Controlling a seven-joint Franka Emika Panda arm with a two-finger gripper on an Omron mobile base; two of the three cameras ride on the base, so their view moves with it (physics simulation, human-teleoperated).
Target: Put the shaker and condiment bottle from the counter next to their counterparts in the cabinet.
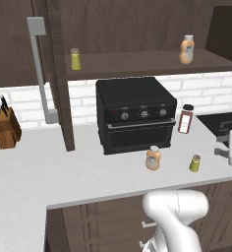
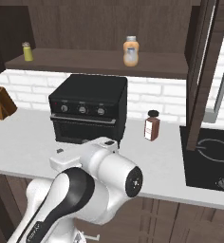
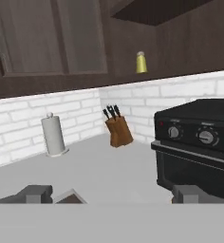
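On the counter (image 1: 64, 167), in front of the black oven, stand the orange condiment bottle (image 1: 153, 158) and, to its right, the small yellow-green shaker (image 1: 194, 163). Their counterparts are on the shelf of the cabinet (image 1: 137, 65): a shaker (image 1: 75, 59) (image 2: 27, 51) (image 3: 141, 62) at the left and an orange bottle (image 1: 187, 49) (image 2: 130, 51) at the right. My gripper (image 1: 219, 145) (image 3: 113, 194) hovers at the right edge, just right of the counter shaker. It is open and empty, and its fingers point left. In the right base view my arm hides both counter items.
A black toaster oven (image 1: 135, 113) sits under the shelf. A dark red-brown jar (image 1: 186, 119) stands beside it, with a cooktop (image 2: 209, 152) further right. A knife block (image 1: 5, 127) and a paper towel roll (image 3: 53, 135) are at the far left. The open cabinet door carries a grey handle (image 1: 39, 69).
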